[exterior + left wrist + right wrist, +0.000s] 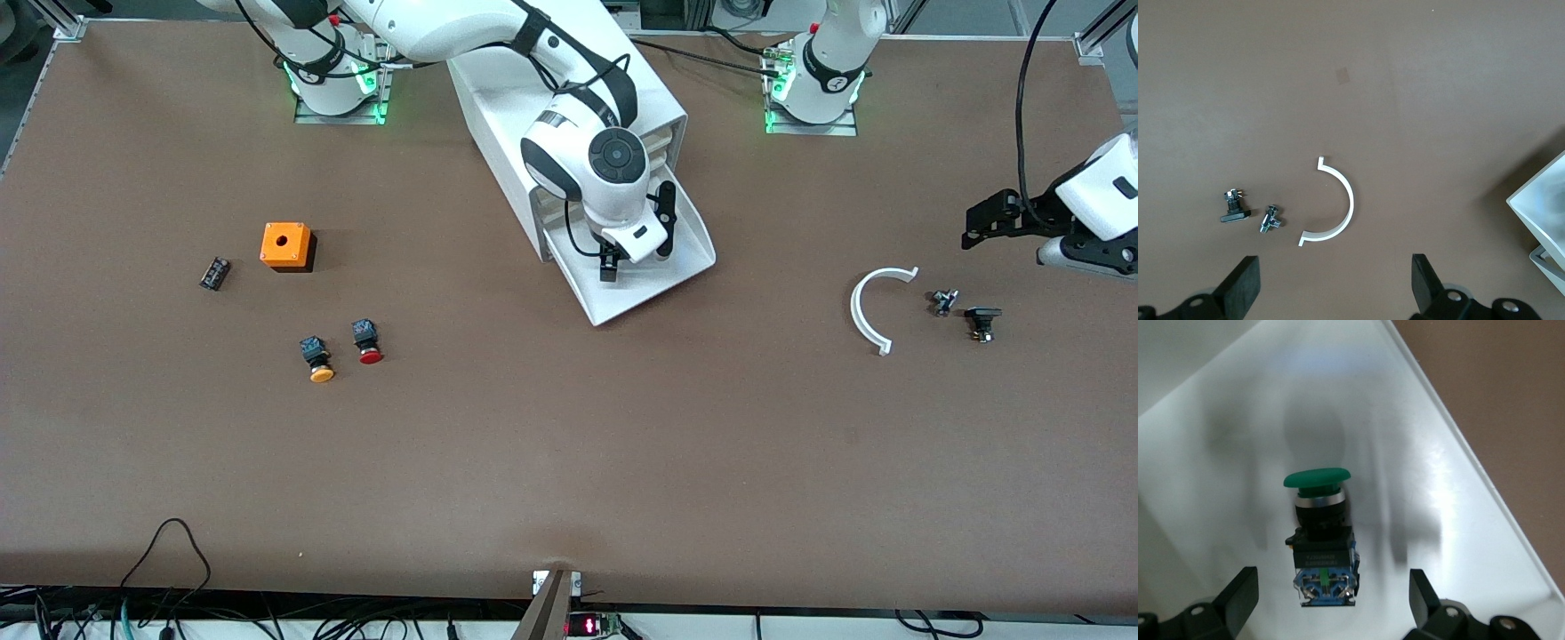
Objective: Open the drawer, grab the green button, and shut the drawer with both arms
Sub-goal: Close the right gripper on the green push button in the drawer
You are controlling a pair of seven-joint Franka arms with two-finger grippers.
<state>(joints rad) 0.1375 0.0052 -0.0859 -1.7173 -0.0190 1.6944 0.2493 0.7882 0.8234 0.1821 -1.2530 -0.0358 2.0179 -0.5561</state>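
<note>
The lowest drawer (680, 267) of the white cabinet (498, 116) is pulled open. The green-capped button (1321, 533) lies on its side on the drawer floor (1458, 520); in the front view the right hand hides it. My right gripper (636, 258) hangs over the open drawer. In the right wrist view it (1331, 600) is open, with one finger (1238, 593) on either side of the button's blue-black end, not touching it. My left gripper (978, 222) waits open and empty (1335, 287) over the table at the left arm's end, beside a white arc piece (1345, 200).
The white arc (876, 307), a small metal part (944, 301) and a black part (982, 322) lie under the left gripper. At the right arm's end are an orange box (285, 244), an orange-capped button (318, 360), a red-capped button (365, 342) and a small black part (214, 273).
</note>
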